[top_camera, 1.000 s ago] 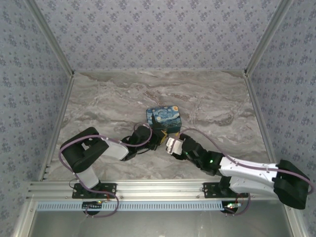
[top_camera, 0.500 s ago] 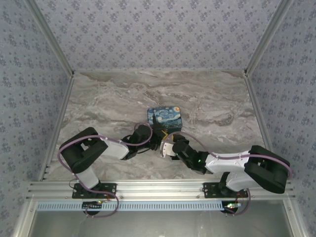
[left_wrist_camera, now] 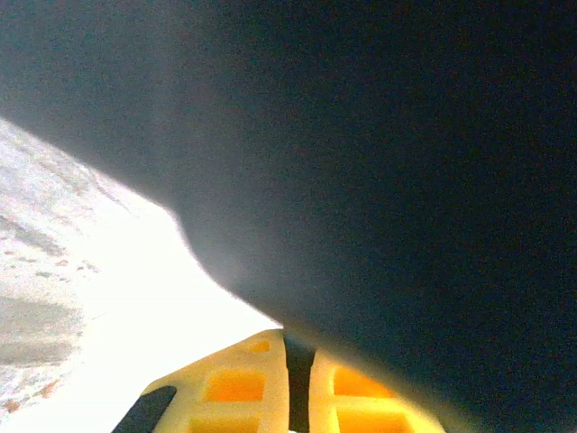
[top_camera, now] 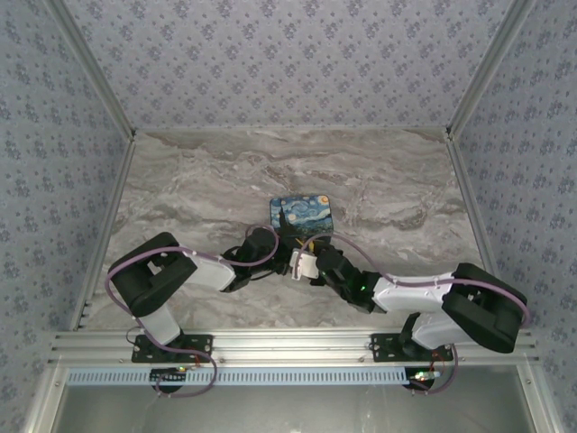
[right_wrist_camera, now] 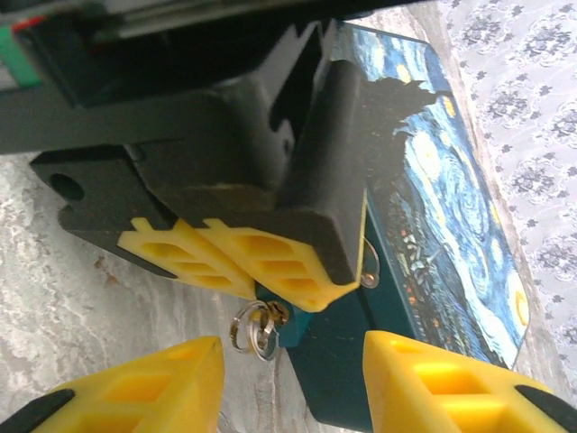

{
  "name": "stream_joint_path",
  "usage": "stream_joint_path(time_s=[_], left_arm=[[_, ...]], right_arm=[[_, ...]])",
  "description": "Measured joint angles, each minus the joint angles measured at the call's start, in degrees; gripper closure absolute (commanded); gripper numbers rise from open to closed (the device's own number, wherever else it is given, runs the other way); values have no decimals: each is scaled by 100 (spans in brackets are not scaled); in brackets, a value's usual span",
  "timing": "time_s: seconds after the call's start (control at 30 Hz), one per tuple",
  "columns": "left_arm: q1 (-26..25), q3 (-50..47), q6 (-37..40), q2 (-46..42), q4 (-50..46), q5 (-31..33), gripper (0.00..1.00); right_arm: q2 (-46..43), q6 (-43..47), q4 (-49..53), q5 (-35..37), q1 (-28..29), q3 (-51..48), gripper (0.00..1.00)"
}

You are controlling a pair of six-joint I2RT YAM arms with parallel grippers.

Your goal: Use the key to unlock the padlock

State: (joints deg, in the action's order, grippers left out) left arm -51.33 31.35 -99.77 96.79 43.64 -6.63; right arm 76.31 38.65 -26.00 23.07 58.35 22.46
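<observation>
The small teal padlock [right_wrist_camera: 294, 325] pokes out below the yellow fingers [right_wrist_camera: 270, 262] of my left gripper [top_camera: 288, 256], which is shut on it at the front face of the swirl-painted blue-and-yellow box [right_wrist_camera: 451, 198]. A brass key [right_wrist_camera: 279, 309] sits in the padlock's underside, and silver key rings [right_wrist_camera: 253, 330] hang from it. My right gripper [right_wrist_camera: 293, 343] is open just below, one yellow finger on each side of the key rings and padlock, touching neither. In the left wrist view the left gripper [left_wrist_camera: 296, 388] has its fingers together under a dark blurred surface.
The box [top_camera: 302, 214] lies flat on the marble table [top_camera: 198, 189] near its middle, both arms meeting at the box's near side. The right gripper [top_camera: 304, 265] is almost against the left one. Patterned walls enclose the table on three sides.
The right arm has swung left and forward, bringing its gripper up against the left gripper at the box, and its jaws have narrowed. The left arm and box have stayed put.
</observation>
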Motion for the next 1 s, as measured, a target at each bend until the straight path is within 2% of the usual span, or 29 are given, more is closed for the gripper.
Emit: stream_joint_path(time_s=[0.3, 0.73, 1.0], left_arm=[[0, 0, -42, 0, 2, -20, 100], [22, 2, -151, 0, 26, -17, 100], [24, 13, -195, 0, 57, -15, 100]], right_arm=[[188, 0, -50, -24, 0, 74, 77], [234, -127, -83, 52, 7, 74, 98], [251, -337, -72, 267, 83, 109, 100]])
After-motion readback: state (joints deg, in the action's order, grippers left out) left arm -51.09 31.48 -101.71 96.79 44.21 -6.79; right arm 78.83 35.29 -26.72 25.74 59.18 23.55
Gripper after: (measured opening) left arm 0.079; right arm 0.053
